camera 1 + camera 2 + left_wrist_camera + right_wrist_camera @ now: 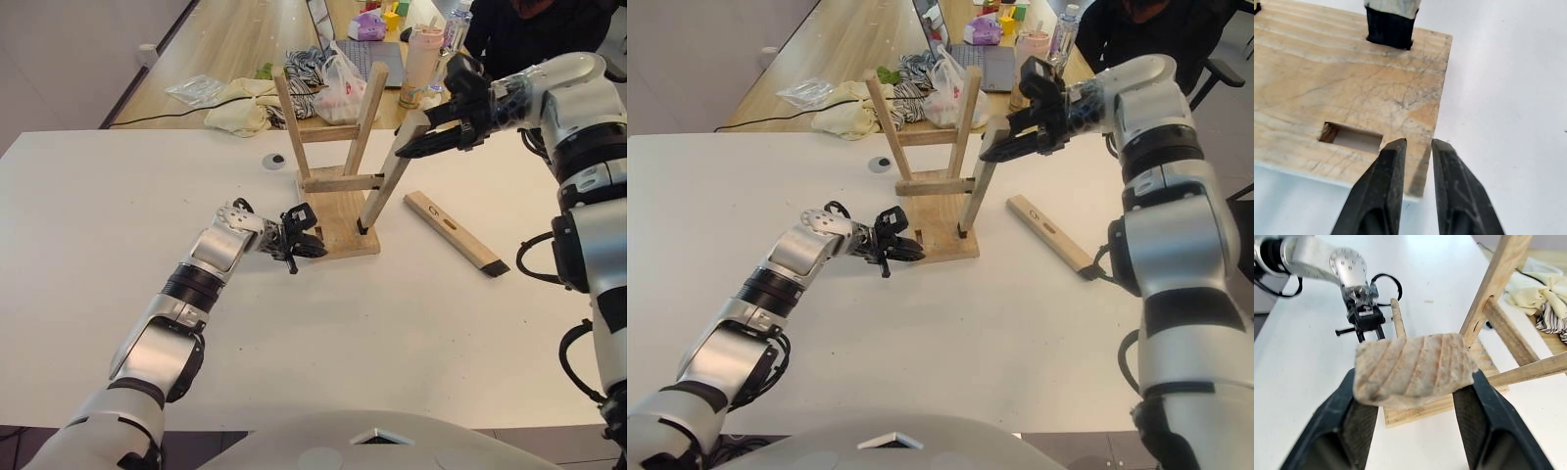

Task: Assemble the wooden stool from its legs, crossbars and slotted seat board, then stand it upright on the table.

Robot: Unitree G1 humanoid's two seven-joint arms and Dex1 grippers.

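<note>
Left wrist view records the left gripper point(1418, 144) with its two dark fingers held a narrow gap apart, nothing clamped between them, the tips at the near edge of the slotted seat board point(1352, 88), just beside an empty slot point(1352, 138). From the head camera, the board lies flat on the white table point(118, 215) near its middle, and this gripper meets its near left corner. At the board's near right corner a leg point(387, 186) stands tilted, its black end set in a slot. The right gripper point(416, 145) is closed on this leg's upper end; the right wrist view confirms the cut end point(1413, 367) pinched between both fingers. To the right of the board, apart from it, a loose leg point(456, 233) lies flat on the table. On the board's far side two further legs point(291, 122) rise, leaning slightly apart, joined by an upper crossbar point(328, 134); a second crossbar point(343, 182) juts from the held leg, well above the board. Beyond the white table, a wooden table point(225, 39) carries cloth point(240, 103) and a plastic bag point(338, 93).
</note>
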